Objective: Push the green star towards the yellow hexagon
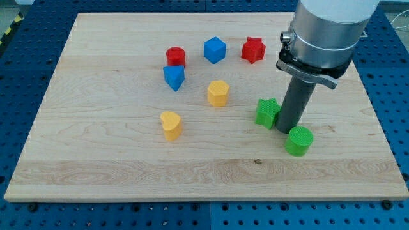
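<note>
The green star (266,112) lies on the wooden board (115,160) right of centre. The yellow hexagon (218,93) sits to its left and a little higher, with a gap between them. My tip (286,130) is down on the board right beside the star's right edge, touching or almost touching it. A green cylinder (298,140) lies just below and to the right of my tip.
A yellow heart (170,125) lies left of centre. A red cylinder (176,56), a blue triangular block (174,77), a blue cube (215,50) and a red star (253,49) sit near the view's top. The arm's grey body (326,32) hangs over the upper right.
</note>
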Robot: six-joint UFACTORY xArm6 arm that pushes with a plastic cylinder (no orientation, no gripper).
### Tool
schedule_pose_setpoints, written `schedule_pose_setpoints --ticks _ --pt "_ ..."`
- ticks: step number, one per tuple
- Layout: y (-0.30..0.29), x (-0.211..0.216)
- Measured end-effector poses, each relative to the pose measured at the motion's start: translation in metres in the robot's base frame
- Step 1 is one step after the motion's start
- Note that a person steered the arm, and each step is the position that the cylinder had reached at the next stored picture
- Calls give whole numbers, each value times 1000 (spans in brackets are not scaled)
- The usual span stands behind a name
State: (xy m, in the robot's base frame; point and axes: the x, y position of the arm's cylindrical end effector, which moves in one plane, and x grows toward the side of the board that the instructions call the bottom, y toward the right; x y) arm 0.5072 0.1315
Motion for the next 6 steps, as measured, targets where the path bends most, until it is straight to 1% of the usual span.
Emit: schedule_pose_setpoints --ticks 2,3,4,5,6 --pt "-18 -7" --pt "-15 -7" --pt "16 -9" --pt "42 -20" --pt "39 -31"
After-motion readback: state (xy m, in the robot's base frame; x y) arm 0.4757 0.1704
